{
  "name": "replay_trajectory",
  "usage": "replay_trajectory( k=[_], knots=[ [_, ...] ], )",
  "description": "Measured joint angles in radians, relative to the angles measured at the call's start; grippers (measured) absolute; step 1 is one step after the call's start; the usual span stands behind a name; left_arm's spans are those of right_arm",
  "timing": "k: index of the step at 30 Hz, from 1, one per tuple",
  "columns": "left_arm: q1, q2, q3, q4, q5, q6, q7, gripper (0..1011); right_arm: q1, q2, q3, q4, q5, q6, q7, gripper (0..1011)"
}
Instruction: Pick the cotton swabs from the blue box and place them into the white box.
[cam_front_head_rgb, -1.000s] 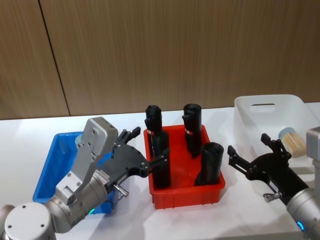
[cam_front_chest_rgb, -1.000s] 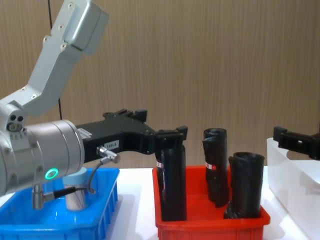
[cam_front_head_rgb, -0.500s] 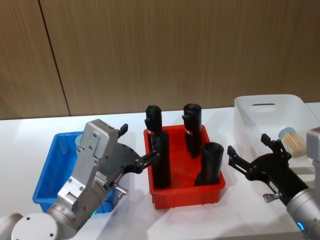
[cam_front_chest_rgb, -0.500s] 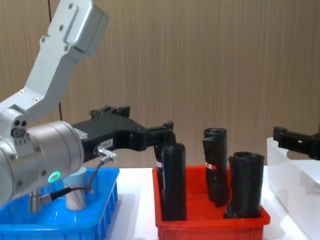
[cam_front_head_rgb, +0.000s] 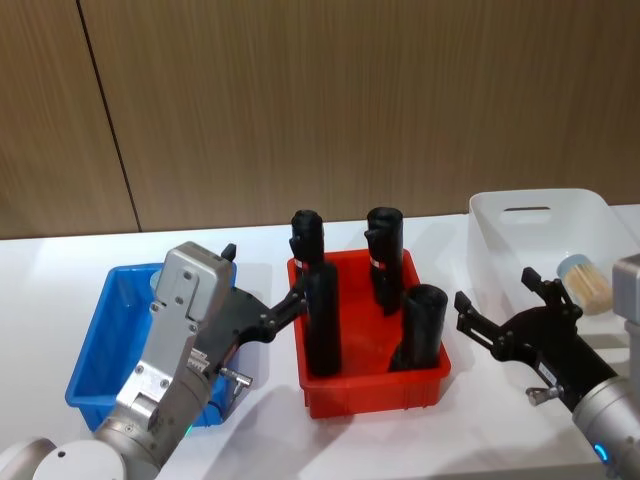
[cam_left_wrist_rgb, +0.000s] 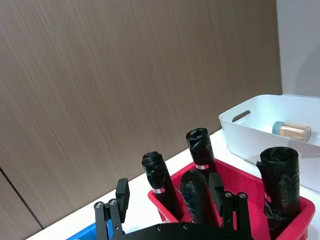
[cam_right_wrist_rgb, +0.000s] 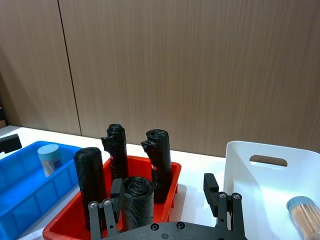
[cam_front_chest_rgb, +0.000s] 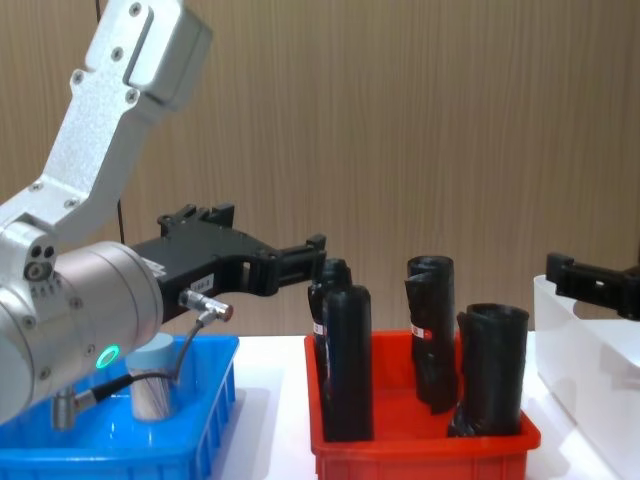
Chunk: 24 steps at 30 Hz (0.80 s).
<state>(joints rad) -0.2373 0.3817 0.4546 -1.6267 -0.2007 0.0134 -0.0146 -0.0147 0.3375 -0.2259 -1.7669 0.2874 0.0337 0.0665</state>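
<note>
A cotton swab jar (cam_front_chest_rgb: 151, 385) with a pale-blue lid stands in the blue box (cam_front_head_rgb: 98, 345), also seen in the right wrist view as the jar (cam_right_wrist_rgb: 50, 158). My left gripper (cam_front_head_rgb: 262, 275) hangs open and empty above the blue box's right side, one fingertip close to a black roll (cam_front_head_rgb: 320, 318). Another cotton swab jar (cam_front_head_rgb: 585, 283) lies in the white box (cam_front_head_rgb: 540, 200) at the far right. My right gripper (cam_front_head_rgb: 497, 290) stands open and empty just left of the white box, at about its rim height.
A red bin (cam_front_head_rgb: 372, 388) with several tall black rolls sits between the blue and white boxes. The left arm's grey body (cam_front_chest_rgb: 90, 310) covers much of the blue box. A wooden wall stands behind the white table.
The left gripper has swung left and slightly up, away from the red bin's front roll toward the blue box. The right arm has not moved.
</note>
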Motion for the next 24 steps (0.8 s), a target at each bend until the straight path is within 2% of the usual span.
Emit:
replay_trajectory(
  k=[14,24],
  knots=[
    [0.001,0.000,0.000,-0.001,0.001,0.000,0.004,1004,0.001,0.000,0.001,0.001,0.000,0.002,0.006,1002],
    [0.000,0.000,0.000,-0.001,0.001,0.001,0.004,1004,0.019,0.004,0.003,0.021,0.013,0.044,0.078,1002]
  ],
)
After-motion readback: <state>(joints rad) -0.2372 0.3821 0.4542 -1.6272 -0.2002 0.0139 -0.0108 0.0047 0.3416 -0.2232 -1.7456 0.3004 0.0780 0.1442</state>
